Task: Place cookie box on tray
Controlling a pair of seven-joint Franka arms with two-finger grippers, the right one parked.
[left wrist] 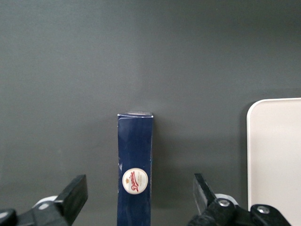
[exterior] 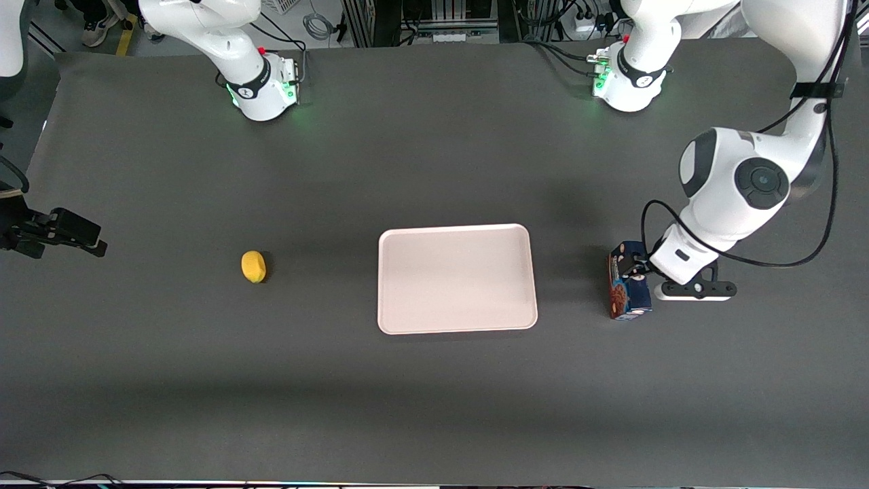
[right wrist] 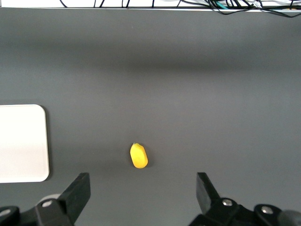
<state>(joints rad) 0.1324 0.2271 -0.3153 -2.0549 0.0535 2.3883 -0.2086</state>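
On the dark desk [exterior: 434,407], the tray [exterior: 456,279] is seen lying flat near the middle, its longer sides running along the desk's length, with nothing on it. A small yellow lump [exterior: 253,265] lies well apart from the tray, toward the parked arm's end, about as near the front camera as the tray's middle. Toward the working arm's end, the box [exterior: 629,285] stands on the desk on a narrow side, near the tray but not touching it; bare desk lies between the two. The box's long axis runs toward and away from the front camera, roughly parallel to the tray's shorter sides. In the wrist view its narrow navy face with the round white-red logo [left wrist: 135,180] is turned up toward the end effector [left wrist: 136,197]. The end effector is held wide open at the box's farther end, one finger [left wrist: 75,190] on each side and neither touching it.
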